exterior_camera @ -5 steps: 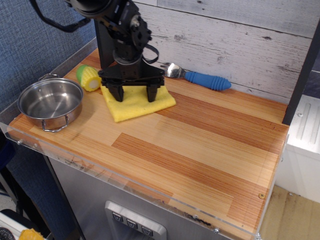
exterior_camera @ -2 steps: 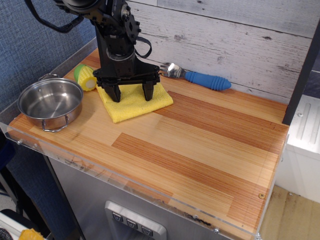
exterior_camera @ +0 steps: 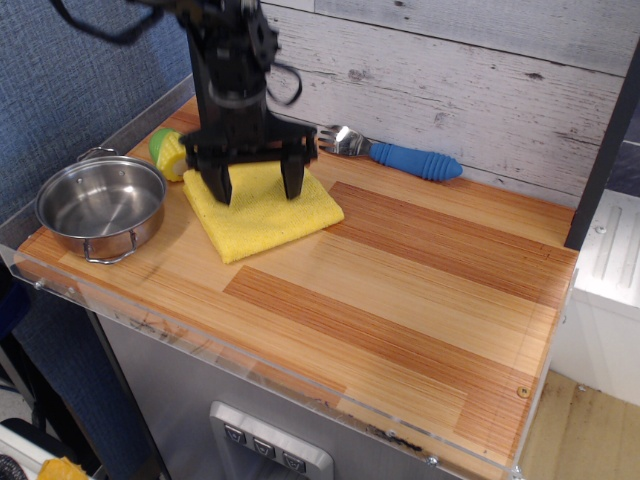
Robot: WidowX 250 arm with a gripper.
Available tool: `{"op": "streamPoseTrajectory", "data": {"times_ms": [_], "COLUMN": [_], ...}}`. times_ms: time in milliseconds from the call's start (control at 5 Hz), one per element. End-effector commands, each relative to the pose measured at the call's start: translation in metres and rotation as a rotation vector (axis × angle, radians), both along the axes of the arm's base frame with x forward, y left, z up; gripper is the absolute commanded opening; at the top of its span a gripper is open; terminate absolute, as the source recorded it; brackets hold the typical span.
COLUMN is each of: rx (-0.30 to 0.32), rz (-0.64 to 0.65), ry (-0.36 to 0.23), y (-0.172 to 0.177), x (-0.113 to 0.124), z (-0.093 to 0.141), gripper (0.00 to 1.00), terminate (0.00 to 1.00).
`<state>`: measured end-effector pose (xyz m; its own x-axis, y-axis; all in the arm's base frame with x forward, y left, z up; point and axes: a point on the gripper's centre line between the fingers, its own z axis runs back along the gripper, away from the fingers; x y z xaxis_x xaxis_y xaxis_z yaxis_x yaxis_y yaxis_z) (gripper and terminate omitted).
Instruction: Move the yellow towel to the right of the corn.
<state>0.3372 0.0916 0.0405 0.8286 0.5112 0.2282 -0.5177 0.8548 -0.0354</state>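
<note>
The pincer (exterior_camera: 255, 184), jaws spread and gripping nothing, is lifting off the towel (exterior_camera: 262, 208), now lying flat just right of the corn (exterior_camera: 168, 152); placement looks done.

The long striped wooden bench (exterior_camera: 420, 290) looks smooth and faintly glossy. The bright yellow folded cloth towel (exterior_camera: 265, 212) is matt and nubby. The small round steel pot (exterior_camera: 100, 207) shines like polished metal.

yellow towel (exterior_camera: 262, 212): folded, flat on wood | corn (exterior_camera: 167, 152): just left of towel
</note>
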Motion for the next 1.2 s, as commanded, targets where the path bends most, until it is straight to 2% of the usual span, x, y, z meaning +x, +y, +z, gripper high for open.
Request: {"op": "streamPoseTrajectory", "data": {"times_ms": [0, 200, 400, 800, 1000], "rx": [0.081, 0.099, 0.085, 0.085, 0.085], "rz": [0.024, 0.050, 0.029, 0.029, 0.029], "ry": [-0.118, -0.172, -0.203, -0.203, -0.203], "y": [-0.003, -0.006, -0.014, -0.014, -0.014], "x": [-0.004, -0.012, -0.018, -0.018, -0.018], "z": [0.076, 0.102, 0.118, 0.118, 0.118], "gripper": [1.00, 1.00, 1.00, 1.00, 1.00], "terminate": [0.00, 0.00, 0.00, 0.00, 1.00]}}
